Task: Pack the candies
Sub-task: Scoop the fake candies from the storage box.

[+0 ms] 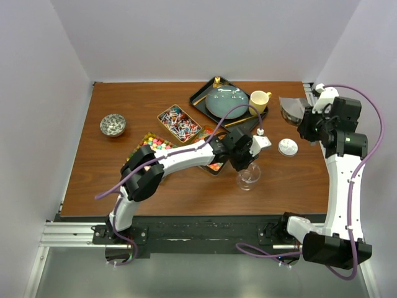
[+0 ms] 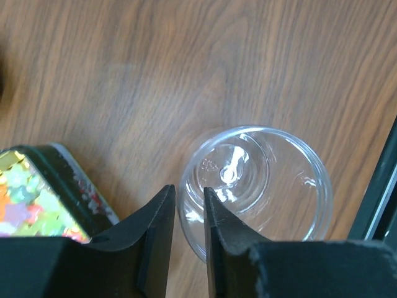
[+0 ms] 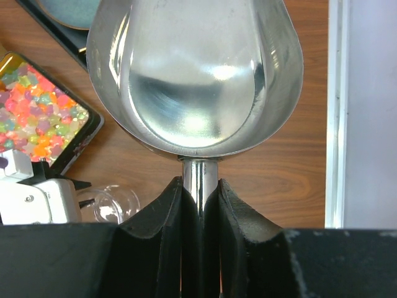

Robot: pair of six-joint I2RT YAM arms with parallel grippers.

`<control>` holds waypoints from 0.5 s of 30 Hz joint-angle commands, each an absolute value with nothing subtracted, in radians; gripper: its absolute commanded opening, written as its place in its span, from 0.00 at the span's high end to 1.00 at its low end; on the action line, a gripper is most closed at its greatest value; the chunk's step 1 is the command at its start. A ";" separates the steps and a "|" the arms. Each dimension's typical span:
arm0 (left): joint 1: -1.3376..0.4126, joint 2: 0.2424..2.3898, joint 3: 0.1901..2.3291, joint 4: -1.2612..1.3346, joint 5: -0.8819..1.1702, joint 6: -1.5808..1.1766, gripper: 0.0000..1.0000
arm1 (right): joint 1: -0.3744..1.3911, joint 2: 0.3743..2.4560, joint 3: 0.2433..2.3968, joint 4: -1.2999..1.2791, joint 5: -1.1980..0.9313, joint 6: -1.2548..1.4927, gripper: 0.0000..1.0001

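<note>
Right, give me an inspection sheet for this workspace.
Surface: brown wooden table.
Job's things: candies in three gold tins; clear jar empty.
Clutter: plate on dark tray, yellow mug, white lid, small grey bowl.
Grippers: left gripper narrow, astride jar rim, grip unclear; right gripper shut on scoop handle.
Cables: purple cables along both arms; left one arcs above the tray.
Surroundings: white walls, metal rail at near edge.

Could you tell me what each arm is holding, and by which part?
The right fingers clamp the metal scoop by its handle. The left fingers straddle the wall of the glass jar; whether they grip it cannot be told.
</note>
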State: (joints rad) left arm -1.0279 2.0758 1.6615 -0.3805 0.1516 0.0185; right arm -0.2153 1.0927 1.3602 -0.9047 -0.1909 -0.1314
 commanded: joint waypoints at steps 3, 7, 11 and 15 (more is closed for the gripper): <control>-1.043 1.902 1.556 -0.422 0.133 0.144 0.73 | -0.218 1.071 1.322 -0.859 -0.259 -0.132 1.00; -1.043 1.781 1.375 -0.463 0.144 0.189 0.76 | -0.218 1.078 1.312 -0.851 -0.285 -0.132 1.00; -1.043 1.681 1.234 -0.482 0.124 0.209 0.78 | -0.216 1.088 1.307 -0.848 -0.319 -0.130 1.00; -1.040 1.591 1.146 -0.506 0.084 0.230 0.69 | -0.216 1.083 1.286 -0.845 -0.334 -0.147 1.00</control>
State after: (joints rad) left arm -1.0374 1.6844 1.2133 -0.4770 0.1257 0.1822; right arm -0.2153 1.0927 1.3006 -0.9039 -0.2810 -0.1337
